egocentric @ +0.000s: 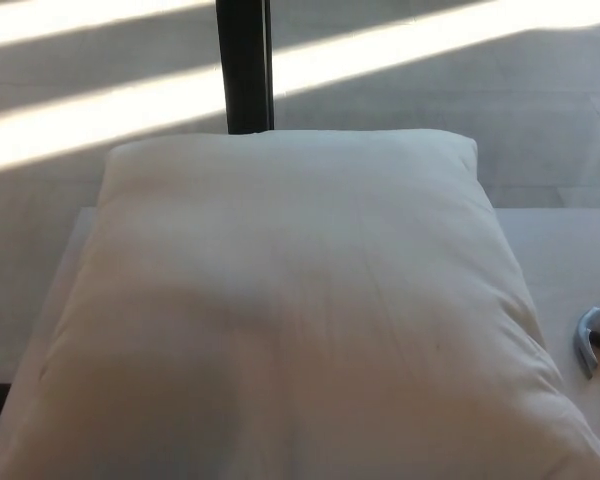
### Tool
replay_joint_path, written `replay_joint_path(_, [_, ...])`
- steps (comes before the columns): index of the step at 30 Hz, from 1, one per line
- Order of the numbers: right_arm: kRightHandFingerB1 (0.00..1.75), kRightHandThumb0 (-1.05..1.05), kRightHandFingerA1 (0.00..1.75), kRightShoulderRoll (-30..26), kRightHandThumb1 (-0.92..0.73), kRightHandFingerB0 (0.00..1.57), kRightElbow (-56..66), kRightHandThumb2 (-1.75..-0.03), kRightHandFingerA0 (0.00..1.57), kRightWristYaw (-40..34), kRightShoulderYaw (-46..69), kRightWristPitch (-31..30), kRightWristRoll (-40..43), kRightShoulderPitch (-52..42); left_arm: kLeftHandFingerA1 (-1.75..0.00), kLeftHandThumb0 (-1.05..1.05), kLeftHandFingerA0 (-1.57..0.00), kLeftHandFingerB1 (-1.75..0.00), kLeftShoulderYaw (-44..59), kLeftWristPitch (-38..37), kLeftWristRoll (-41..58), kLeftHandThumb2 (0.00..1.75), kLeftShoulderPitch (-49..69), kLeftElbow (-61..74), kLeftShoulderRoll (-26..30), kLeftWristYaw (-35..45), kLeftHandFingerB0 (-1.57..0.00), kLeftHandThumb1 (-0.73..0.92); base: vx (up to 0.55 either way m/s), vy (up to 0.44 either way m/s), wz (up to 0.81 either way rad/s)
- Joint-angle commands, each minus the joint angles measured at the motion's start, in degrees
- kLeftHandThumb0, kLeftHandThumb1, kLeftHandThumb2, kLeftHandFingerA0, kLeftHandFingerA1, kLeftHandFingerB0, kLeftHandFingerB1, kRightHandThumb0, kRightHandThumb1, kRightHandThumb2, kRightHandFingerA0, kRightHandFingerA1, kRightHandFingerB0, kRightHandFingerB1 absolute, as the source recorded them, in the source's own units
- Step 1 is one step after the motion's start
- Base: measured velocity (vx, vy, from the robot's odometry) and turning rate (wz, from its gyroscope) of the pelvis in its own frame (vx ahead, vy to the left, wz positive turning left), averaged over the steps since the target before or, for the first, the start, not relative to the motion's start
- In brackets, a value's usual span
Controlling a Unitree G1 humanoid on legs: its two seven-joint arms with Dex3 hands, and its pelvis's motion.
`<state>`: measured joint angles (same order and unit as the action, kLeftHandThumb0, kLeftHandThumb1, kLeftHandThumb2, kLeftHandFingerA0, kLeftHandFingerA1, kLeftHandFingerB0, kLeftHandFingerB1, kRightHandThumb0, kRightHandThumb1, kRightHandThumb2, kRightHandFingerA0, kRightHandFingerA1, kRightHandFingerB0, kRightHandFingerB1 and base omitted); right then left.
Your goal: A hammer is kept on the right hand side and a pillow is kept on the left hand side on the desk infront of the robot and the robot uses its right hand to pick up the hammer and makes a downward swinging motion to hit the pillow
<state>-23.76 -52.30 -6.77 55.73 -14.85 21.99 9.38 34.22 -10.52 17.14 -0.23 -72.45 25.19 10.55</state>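
From my feed I see neither robot hand, so I cannot place anything against them or tell their fingers. A large cream fabric pillow [290,310] fills most of the pale desk [570,250]. The grey metal hammer head [594,335] lies on the desk at the right edge — just beside the pillow's right side, handle cut off by the frame.

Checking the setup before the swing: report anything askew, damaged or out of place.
Nothing stands out. The pillow lies flat and intact on the desk; only the hammer head shows at the right edge, its handle cut off by the frame.
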Motion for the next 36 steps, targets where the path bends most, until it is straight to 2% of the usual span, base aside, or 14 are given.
replay_joint_path(1, [0.73,-0.59,1.29,-0.5,-0.81,0.52,0.2,-0.65,0.64,-2.1,-1.0,2.1,1.8,-0.8,-0.61,-0.55,-0.71,-0.54,0.2,0.5,0.7,0.62,0.6,-0.9,0.9,-0.2,-0.58,0.72,0.0,0.0,0.0])
replay_joint_path(2, [0.79,-0.57,1.19,-0.6,-0.69,0.57,0.0,-1.07,0.84,-2.5,-1.3,2.1,1.9,-0.7,-0.6,-0.57,-0.7,-0.54,-0.2,0.1,0.2,0.62,0.7,-0.9,1.0,-0.4,-0.59,0.71,0.0,0.0,0.0])
replay_joint_path(5, [1.15,-0.59,1.44,-0.9,-0.82,0.67,-1.3,-0.64,0.77,-2.3,-2.4,3.0,2.0,0.1,-0.62,-0.58,-0.73,-0.55,-0.6,0.1,-0.1,0.61,0.3,-0.6,1.0,-1.1,-0.62,0.72,0.0,0.0,0.0])
replay_joint_path(6, [0.46,-0.58,0.7,-0.2,-0.83,0.18,0.1,-0.64,0.37,-1.7,-2.4,2.8,2.9,-0.2,-0.6,-0.56,-0.71,-0.54,-0.9,0.5,-0.2,0.62,0.3,-0.5,1.2,-0.7,-0.6,0.74,0.0,0.0,0.0])
replay_joint_path(9, [0.47,-0.56,0.49,-0.3,-0.84,0.34,0.3,-0.65,0.29,-1.1,-3.4,2.7,2.9,-0.5,-0.61,-0.57,-0.68,-0.55,-1.3,0.2,-0.2,0.62,0.5,-0.1,1.2,-0.7,-0.6,0.73,0.0,0.0,0.0])
replay_joint_path(10, [0.61,-0.59,0.58,-0.3,-0.69,0.39,0.5,-1.04,0.3,-0.9,-3.7,2.8,3.1,-0.8,-0.6,-0.56,-0.71,-0.55,-1.2,0.5,0.1,0.62,0.3,-0.3,1.2,-1.0,-0.61,0.72,0.0,0.0,0.0])
replay_joint_path(14, [0.43,-0.55,0.49,-0.1,-0.84,0.32,1.9,-0.64,0.2,-0.1,-3.9,2.0,4.4,-1.4,-0.63,-0.6,-0.73,-0.56,-1.0,0.2,0.4,0.61,0.3,-0.2,1.1,-0.6,-0.61,0.71,0.0,0.0,0.0])
replay_joint_path(24, [0.44,-0.58,0.57,-0.8,-0.79,0.33,0.6,-0.66,0.39,-0.7,-3.6,1.5,6.3,-1.3,-0.64,-0.57,-0.68,-0.56,0.0,0.4,1.4,0.61,0.5,-0.4,1.1,0.1,-0.58,0.71,0.0,0.0,0.0])
replay_joint_path(25, [0.53,-0.48,0.68,-1.1,-0.61,0.25,0.1,-1.04,0.48,-1.3,-3.3,1.6,6.6,-1.0,-0.63,-0.55,-0.66,-0.56,0.3,0.6,1.6,0.61,0.4,-0.4,1.0,0.5,-0.58,0.71,0.0,0.0,0.0])
replay_joint_path(27, [0.47,-0.58,0.72,-1.1,-0.83,0.42,-0.3,-0.64,0.54,-1.8,-3.1,2.0,7.0,0.1,-0.6,-0.56,-0.68,-0.54,-0.8,-0.1,0.2,0.62,0.6,-0.5,1.4,0.4,-0.56,0.73,0.0,0.0,0.0])
replay_joint_path(28, [0.55,-0.59,1.52,-1.3,-0.79,0.56,-0.5,-0.67,0.65,-2.0,-3.0,1.8,7.3,0.2,-0.61,-0.57,-0.69,-0.54,-1.0,-0.1,0.2,0.62,0.6,-0.6,1.5,0.3,-0.56,0.73,0.0,0.0,0.0])
replay_joint_path(31, [0.53,-0.58,0.63,-0.8,-0.67,0.25,1.0,-1.02,0.36,-2.6,-2.9,0.9,7.8,-0.1,-0.59,-0.57,-0.7,-0.53,-1.3,-0.1,-0.1,0.62,0.5,-0.6,1.8,0.5,-0.57,0.73,0.0,0.0,0.0])
replay_joint_path(35, [0.43,-0.56,0.62,-0.5,-0.8,0.33,2.0,-0.65,0.45,-2.8,-2.8,0.5,8.5,-0.4,-0.59,-0.58,-0.75,-0.52,-1.3,0.8,0.2,0.61,-0.1,-0.6,1.8,-1.2,-0.6,0.71,0.0,0.0,0.0])
replay_joint_path(36, [0.46,-0.57,1.06,-0.9,-0.79,0.4,0.4,-0.65,0.63,-2.4,-3.0,1.0,8.4,-0.1,-0.62,-0.58,-0.75,-0.55,-1.2,0.5,0.4,0.61,0.1,-0.1,1.6,-1.0,-0.63,0.71,0.0,0.0,0.0])
